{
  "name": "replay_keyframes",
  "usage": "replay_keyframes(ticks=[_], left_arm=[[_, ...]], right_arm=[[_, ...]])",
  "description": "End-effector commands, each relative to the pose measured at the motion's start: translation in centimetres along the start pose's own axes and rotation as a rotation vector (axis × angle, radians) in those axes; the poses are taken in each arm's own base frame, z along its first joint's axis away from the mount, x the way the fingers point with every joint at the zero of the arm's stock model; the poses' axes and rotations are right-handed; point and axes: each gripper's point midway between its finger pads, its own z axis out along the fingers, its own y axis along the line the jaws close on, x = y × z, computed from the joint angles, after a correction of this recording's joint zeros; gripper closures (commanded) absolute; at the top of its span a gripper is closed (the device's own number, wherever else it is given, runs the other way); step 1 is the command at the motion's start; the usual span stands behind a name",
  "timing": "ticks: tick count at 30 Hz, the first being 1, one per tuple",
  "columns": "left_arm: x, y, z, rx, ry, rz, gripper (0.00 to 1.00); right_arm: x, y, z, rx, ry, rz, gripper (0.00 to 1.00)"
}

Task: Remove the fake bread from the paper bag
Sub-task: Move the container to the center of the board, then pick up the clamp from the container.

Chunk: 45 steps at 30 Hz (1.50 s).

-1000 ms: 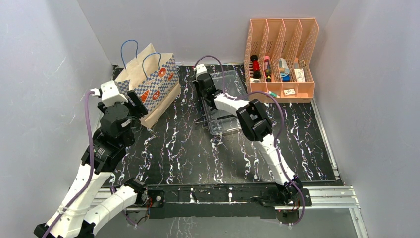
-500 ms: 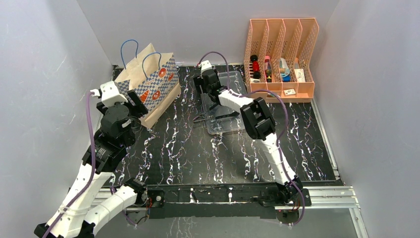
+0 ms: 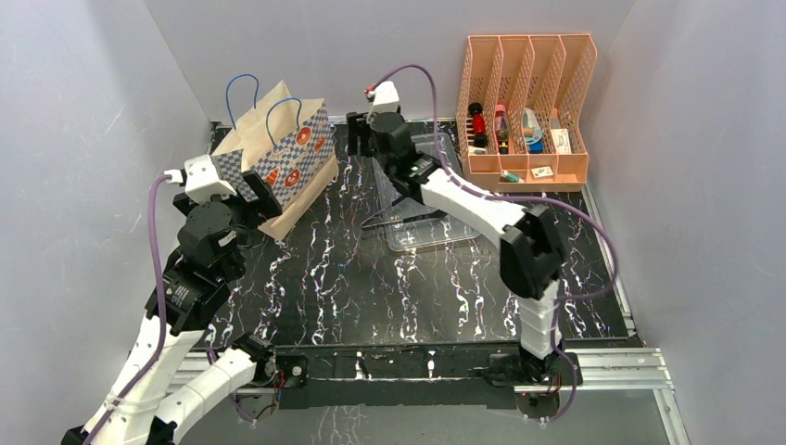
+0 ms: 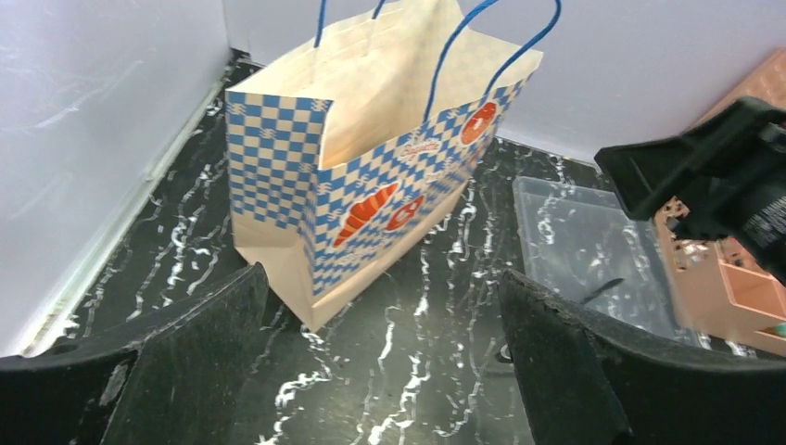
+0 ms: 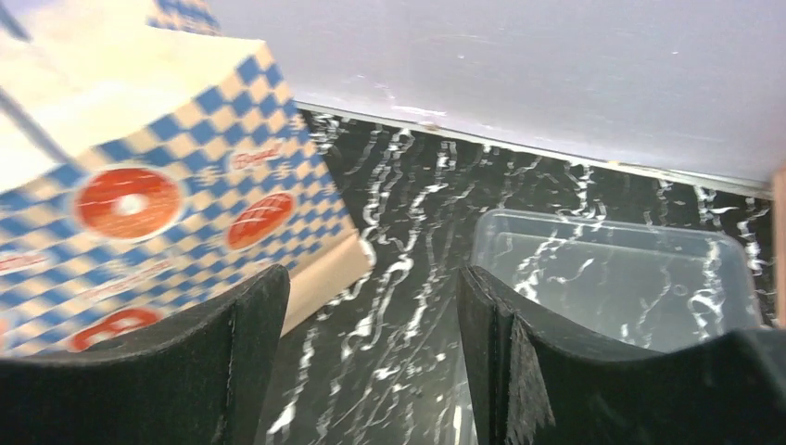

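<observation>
Swinging the right gripper (image 5: 371, 287) off the clear tray (image 3: 436, 243), up toward the paper bag (image 3: 287, 158).
Spreading both jaws apart, holding nothing; backing the left gripper (image 4: 380, 287) off the bag; fake bread not showing, presumably waiting inside.

The white left arm (image 3: 190, 278) bends toward the far left, its black left gripper (image 4: 380, 306) spread wide, empty. The white right arm (image 3: 463, 204) stretches far and leftward, its black right gripper (image 5: 371, 297) parted, empty.
</observation>
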Motion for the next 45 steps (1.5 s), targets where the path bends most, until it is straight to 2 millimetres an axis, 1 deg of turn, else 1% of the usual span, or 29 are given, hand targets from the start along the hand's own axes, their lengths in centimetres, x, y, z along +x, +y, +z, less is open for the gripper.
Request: replay_keyframes(ticks=[1,4,5,7,10,12,14,15,18,19,20,24,29,32,37,45], left_arm=[[-1.0,-1.9,-0.5,0.106,-0.007,-0.008,0.02],[-0.5,-3.7,-0.5,0.202,0.025,0.034,0.02],[-0.3,-4.1,-0.5,0.223,0.038,0.050,0.02],[0.3,-4.6,-0.3,0.242,0.068,0.077,0.02],[0.7,-5.1,-0.3,0.268,0.103,0.124,0.02],[0.9,-5.4,-0.4,0.286,0.109,0.136,0.02],[0.8,-5.1,-0.4,0.275,0.105,0.128,0.02],[0.7,-5.0,-0.4,0.268,0.102,0.122,0.02],[0.7,-4.8,-0.5,0.264,0.093,0.113,0.02],[0.6,-4.8,-0.6,0.267,0.090,0.111,0.02],[0.5,-4.8,-0.7,0.272,0.086,0.108,0.02],[0.1,-4.6,-1.0,0.277,0.065,0.105,0.02],[-0.1,-3.9,-1.1,0.248,0.052,0.100,0.02],[-0.2,-3.9,-1.2,0.254,0.036,0.091,0.02],[-0.7,-4.1,-1.3,0.265,0.020,0.081,0.02],[-1.5,-4.3,-2.0,0.295,-0.006,0.060,0.02]], right_arm=[[-3.3,0.9,-4.0,-0.142,-0.055,0.210,0.34],[-1.2,2.1,-6.7,-0.231,0.005,0.263,0.36],[-1.1,2.3,-7.7,-0.228,-0.004,0.286,0.36],[-0.2,2.3,-9.0,-0.187,-0.012,0.303,0.36],[2.2,1.5,-9.9,-0.058,0.041,0.348,0.35],[3.9,1.1,-10.1,0.022,0.094,0.389,0.33],[5.5,0.6,-10.3,0.112,0.130,0.434,0.25],[6.4,0.6,-10.5,0.149,0.148,0.459,0.23],[8.6,0.2,-11.0,0.265,0.178,0.527,0.20],[9.0,0.1,-11.2,0.296,0.181,0.553,0.20],[10.2,-0.1,-11.1,0.331,0.201,0.565,0.19],[12.7,-0.8,-11.2,0.448,0.239,0.632,0.17],[14.6,-1.3,-11.0,0.578,0.279,0.679,0.16],[15.9,-1.6,-10.7,0.659,0.310,0.678,0.16],[17.3,-1.7,-10.2,0.714,0.331,0.658,0.16],[19.2,-2.1,-10.2,0.764,0.361,0.654,0.16]])
